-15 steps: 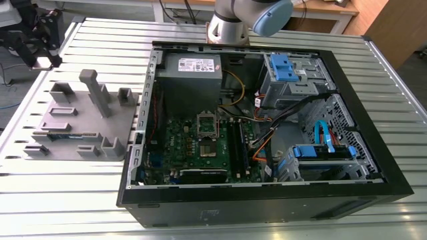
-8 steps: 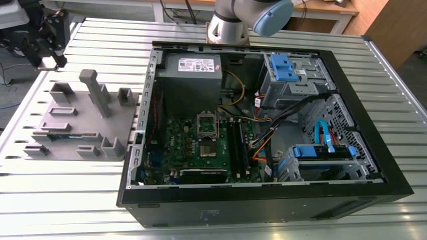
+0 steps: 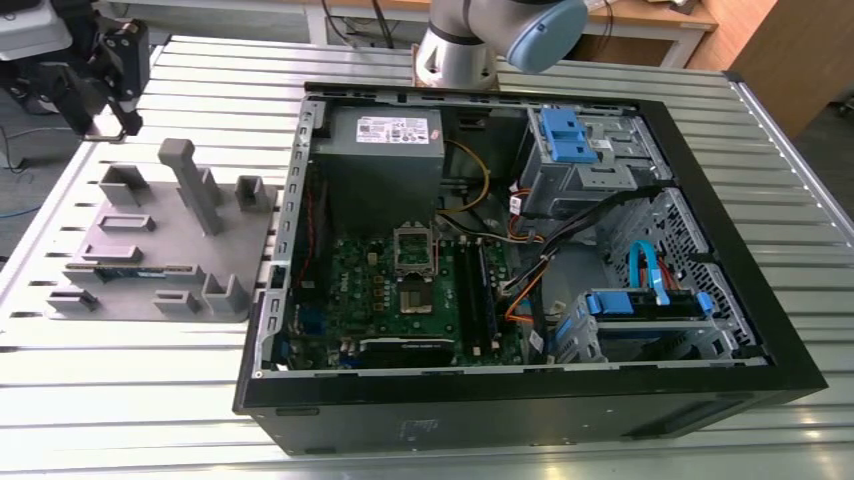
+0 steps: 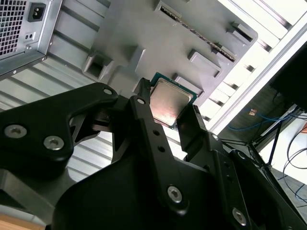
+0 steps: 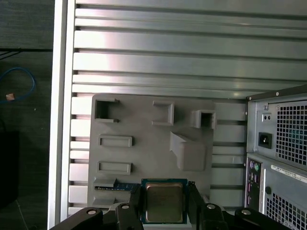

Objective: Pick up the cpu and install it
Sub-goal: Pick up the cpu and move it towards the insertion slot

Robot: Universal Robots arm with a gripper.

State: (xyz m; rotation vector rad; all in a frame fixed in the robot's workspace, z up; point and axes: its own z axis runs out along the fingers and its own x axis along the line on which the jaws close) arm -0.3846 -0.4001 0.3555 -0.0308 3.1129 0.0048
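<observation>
In both wrist views the cpu (image 5: 164, 202) (image 4: 171, 99), a small square chip with a shiny silver top and a dark green rim, sits between my two black fingers. My gripper (image 5: 164, 194) (image 4: 169, 109) is shut on it, one finger (image 5: 135, 203) on each side. The chip hangs in the air well above the grey tray (image 5: 148, 129) (image 4: 139, 33). In the exterior view my gripper (image 3: 111, 120) is high over the table near the tray's (image 3: 160, 235) far corner, at that view's left. The motherboard socket (image 3: 414, 268) lies inside the open computer case (image 3: 534, 385).
A long green memory stick (image 3: 127, 270) (image 5: 115, 186) lies in a slot of the tray, which also carries upright grey blocks (image 3: 194, 185). The case holds a power supply (image 3: 384, 135), blue drive bays (image 3: 574, 140) and cables. The arm's base (image 3: 461, 50) stands behind the case on the ribbed metal table (image 3: 134, 400).
</observation>
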